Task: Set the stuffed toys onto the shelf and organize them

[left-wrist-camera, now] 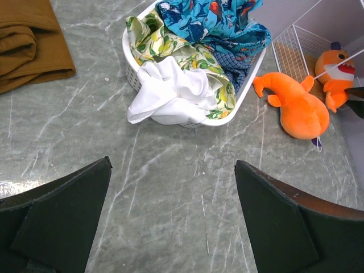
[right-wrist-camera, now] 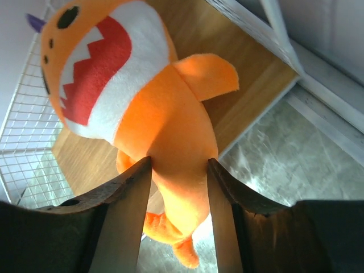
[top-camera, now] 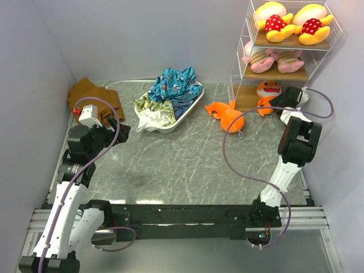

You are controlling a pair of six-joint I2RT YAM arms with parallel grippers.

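The shelf [top-camera: 243, 40] stands at the far right. Two yellow toys [top-camera: 276, 23] [top-camera: 311, 24] lie on its top board and two pink toys [top-camera: 261, 58] [top-camera: 289, 60] on the middle board. An orange shark [top-camera: 268, 91] [right-wrist-camera: 148, 102] sits upright at the bottom board [right-wrist-camera: 250, 102]. My right gripper [top-camera: 282, 104] [right-wrist-camera: 179, 162] is around its lower body, with both fingers touching the plush. A second orange shark [top-camera: 228, 116] [left-wrist-camera: 298, 108] lies on the table left of the shelf. My left gripper [top-camera: 122, 132] [left-wrist-camera: 173, 165] hangs open and empty over the left of the table.
A white oval tray [top-camera: 196, 99] at the back centre holds a blue-patterned cloth heap [top-camera: 173, 82] and other cloths. A brown folded cloth [top-camera: 94, 96] lies at the back left. Grey walls close in the left, back and right sides.
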